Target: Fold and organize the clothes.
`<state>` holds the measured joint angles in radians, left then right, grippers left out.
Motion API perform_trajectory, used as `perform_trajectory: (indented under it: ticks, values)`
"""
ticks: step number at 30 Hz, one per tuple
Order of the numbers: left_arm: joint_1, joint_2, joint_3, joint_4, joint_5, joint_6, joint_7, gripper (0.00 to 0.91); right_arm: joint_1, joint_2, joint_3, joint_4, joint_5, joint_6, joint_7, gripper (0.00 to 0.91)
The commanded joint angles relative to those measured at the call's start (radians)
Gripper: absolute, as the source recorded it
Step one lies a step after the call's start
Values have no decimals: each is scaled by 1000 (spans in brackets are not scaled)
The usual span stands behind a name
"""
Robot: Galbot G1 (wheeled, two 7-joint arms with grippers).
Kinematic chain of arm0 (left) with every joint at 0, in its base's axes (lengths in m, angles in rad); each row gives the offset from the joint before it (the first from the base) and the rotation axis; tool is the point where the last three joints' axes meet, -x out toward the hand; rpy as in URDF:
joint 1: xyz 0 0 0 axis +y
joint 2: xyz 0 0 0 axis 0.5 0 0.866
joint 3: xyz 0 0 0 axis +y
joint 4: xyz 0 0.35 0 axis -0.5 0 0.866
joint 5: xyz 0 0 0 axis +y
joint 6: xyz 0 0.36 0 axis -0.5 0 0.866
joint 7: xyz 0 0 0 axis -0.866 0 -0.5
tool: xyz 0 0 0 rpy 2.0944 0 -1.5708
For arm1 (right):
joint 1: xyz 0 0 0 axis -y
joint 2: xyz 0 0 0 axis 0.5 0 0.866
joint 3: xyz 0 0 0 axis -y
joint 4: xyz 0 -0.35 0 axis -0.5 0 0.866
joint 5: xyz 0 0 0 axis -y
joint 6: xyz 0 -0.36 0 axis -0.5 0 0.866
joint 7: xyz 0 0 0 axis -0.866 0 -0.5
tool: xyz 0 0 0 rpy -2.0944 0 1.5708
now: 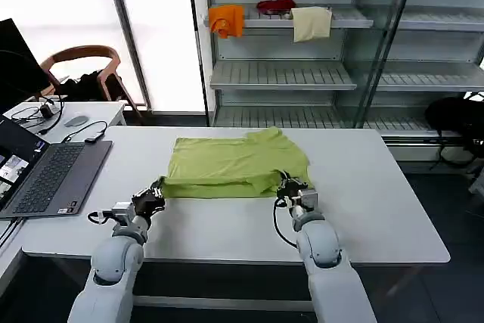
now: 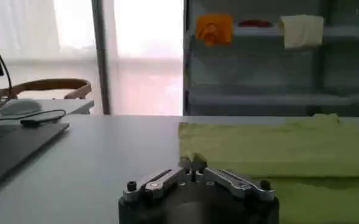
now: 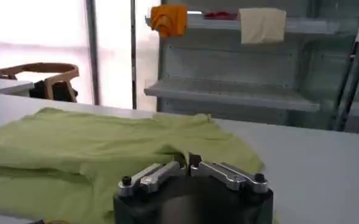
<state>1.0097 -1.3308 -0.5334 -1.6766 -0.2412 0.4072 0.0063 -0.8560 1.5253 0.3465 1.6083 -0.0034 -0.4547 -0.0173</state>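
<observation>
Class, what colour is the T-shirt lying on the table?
Lime yellow-green T-shirt; the head view shows it best.

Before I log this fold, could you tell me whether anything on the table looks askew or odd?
The T-shirt is not squared: its far right corner bunches up in a wrinkled hump. Left gripper and right gripper each pinch a near corner of it.

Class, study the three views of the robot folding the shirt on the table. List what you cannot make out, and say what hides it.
- The lime yellow-green thin fabric T-shirt: its underside and lower layer, head view, hidden by its folded top layer.
- The left gripper and right gripper, shut on the near hem: the pinched fabric, wrist views, hidden by the fingers.
- The grey laptop: cut by the head view's left edge.
</observation>
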Motion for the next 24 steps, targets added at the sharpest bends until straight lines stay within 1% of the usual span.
perform_trajectory:
  ticks: [1, 5, 10, 13, 18, 24]
  values:
    - [-40, -2, 10, 59, 24, -4, 3, 907, 68, 9, 3, -83, -15, 13, 2, 907]
    - [-48, -4, 13, 52, 45, -6, 2, 907, 88, 10, 8, -111, -14, 34, 8, 907]
    - [-52, 2, 12, 30, 44, -3, 1, 907, 111, 5, 11, -127, -13, 36, 9, 907]
    - [-54, 6, 8, 12, 42, 1, -1, 907, 113, -1, 16, -113, -5, 29, 13, 907]
    - [-40, 11, 8, -18, 38, 10, -4, 907, 104, -26, 38, -58, 40, 8, 28, 907]
    - [-9, 8, 9, -40, 39, 12, -4, 907, 99, -56, 54, -36, 54, -7, 25, 907]
